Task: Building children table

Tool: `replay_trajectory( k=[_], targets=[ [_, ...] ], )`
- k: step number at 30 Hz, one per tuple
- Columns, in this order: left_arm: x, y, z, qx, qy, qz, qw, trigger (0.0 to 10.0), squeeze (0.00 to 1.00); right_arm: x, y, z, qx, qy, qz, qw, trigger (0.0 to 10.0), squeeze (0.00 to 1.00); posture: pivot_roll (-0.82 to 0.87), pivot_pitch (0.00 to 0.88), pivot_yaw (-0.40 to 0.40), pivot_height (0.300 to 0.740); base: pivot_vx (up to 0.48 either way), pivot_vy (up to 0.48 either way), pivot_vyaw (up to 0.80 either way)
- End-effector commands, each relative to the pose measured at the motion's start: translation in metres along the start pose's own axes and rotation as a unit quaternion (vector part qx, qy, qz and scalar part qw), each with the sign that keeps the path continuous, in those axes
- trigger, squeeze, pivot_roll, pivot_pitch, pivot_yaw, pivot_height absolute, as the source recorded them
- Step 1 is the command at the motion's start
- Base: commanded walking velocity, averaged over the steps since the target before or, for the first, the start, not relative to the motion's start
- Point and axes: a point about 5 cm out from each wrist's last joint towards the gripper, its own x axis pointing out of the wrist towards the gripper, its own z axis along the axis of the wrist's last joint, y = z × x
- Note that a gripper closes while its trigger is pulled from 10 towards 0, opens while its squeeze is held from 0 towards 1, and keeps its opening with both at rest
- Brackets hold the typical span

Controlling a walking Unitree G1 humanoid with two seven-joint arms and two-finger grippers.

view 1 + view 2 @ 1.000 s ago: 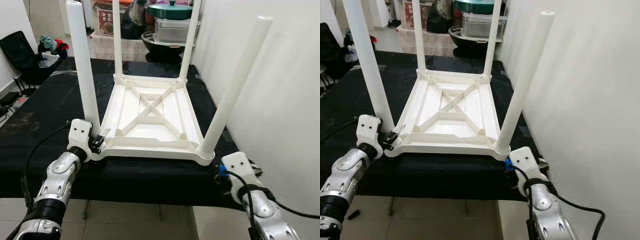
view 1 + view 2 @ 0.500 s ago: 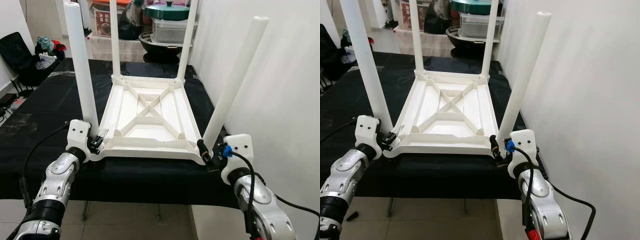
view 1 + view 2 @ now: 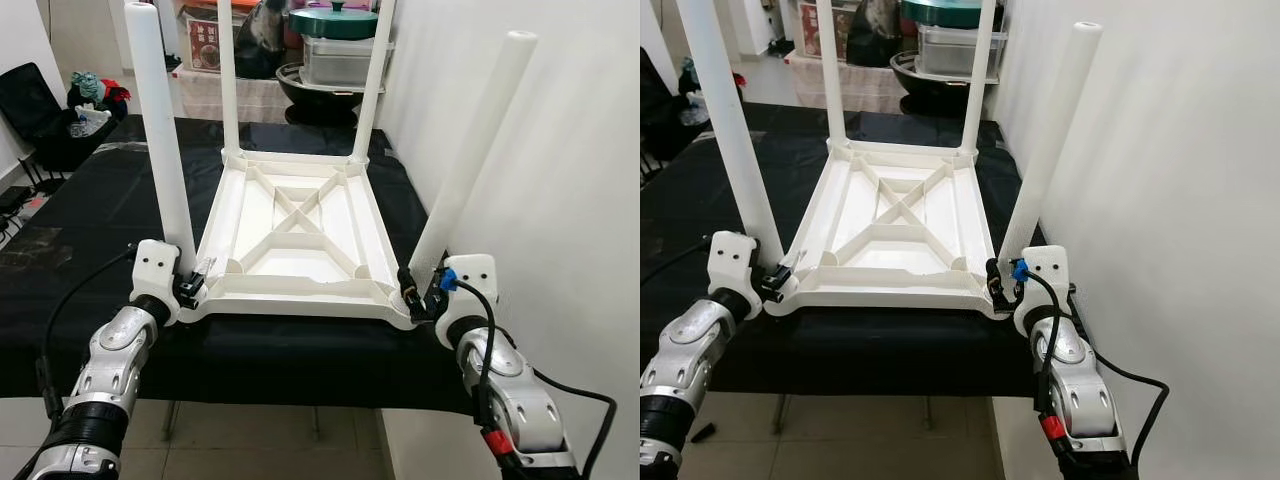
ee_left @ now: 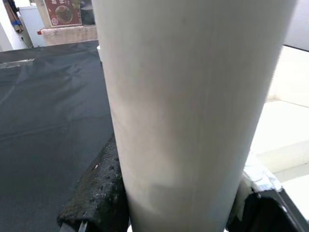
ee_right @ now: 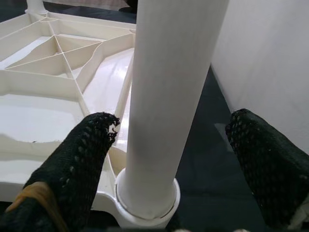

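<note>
The left end effector [image 3: 192, 290] is clamped on the base of the near-left white cylindrical plastic leg [image 3: 165, 150], its two black fingers [image 4: 99, 193] pressed against either side of the tube where it enters the corner socket, as the left wrist view shows at close range. The right end effector [image 3: 412, 297] sits at the near-right corner with its fingers spread wide: in the right wrist view the near-right white plastic leg [image 5: 169, 96] stands between the two black mesh-covered pads [image 5: 77, 169], with a clear gap to the pad on the wall side and the other pad close beside the tube, though I cannot tell whether it touches.

The white plastic children's table [image 3: 300, 235] lies upside down on the black cloth-covered tabletop [image 3: 90, 230], its ribbed underside facing up with an X-shaped brace in the middle. All four legs are seated in their corner sockets and point upward; the near-right one leans outward toward the white wall [image 3: 560, 200] on the robot's right, while the other three stand roughly upright.

Beyond the far edge of the tabletop stands a clear plastic box in a black pan, topped by a green lidded pot. A black chair holding colourful items [image 3: 60, 110] stands off to the far left.
</note>
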Motion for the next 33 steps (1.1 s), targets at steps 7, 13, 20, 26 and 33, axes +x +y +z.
replay_trajectory(
  k=[7, 13, 20, 26, 33],
  targets=[
    [-0.003, 0.003, -0.009, 0.004, 0.025, 0.019, 1.000, 10.0, 0.00, 0.019, 0.012, 0.011, 0.043, -0.026, -0.001, 0.999, 7.7, 0.00, 0.05, 0.000, -0.104, 0.740, 0.000, 0.000, 0.00],
    [-0.001, 0.000, -0.007, 0.000, 0.021, 0.013, 1.000, 10.0, 0.00, 0.034, 0.025, 0.014, 0.069, -0.034, 0.009, 0.997, 0.0, 0.00, 0.06, 0.000, -0.106, 0.740, 0.000, 0.000, 0.00],
    [-0.002, 0.002, -0.006, -0.002, 0.020, 0.013, 1.000, 10.0, 0.00, 0.033, 0.019, 0.006, 0.079, -0.028, -0.019, 0.996, 0.0, 0.00, 0.06, 0.000, -0.103, 0.740, 0.000, 0.000, 0.00],
    [-0.002, 0.006, -0.004, -0.013, 0.013, 0.022, 1.000, 10.0, 0.00, 0.027, 0.012, -0.008, 0.077, -0.017, -0.040, 0.996, 0.0, 0.00, 0.06, 0.000, -0.095, 0.740, 0.000, 0.000, 0.00],
    [-0.001, 0.010, -0.001, -0.022, 0.005, 0.034, 0.999, 10.0, 0.00, 0.028, 0.011, -0.012, 0.077, -0.019, -0.043, 0.996, 0.0, 0.00, 0.06, 0.000, -0.096, 0.740, 0.000, 0.000, 0.00]
  ],
)
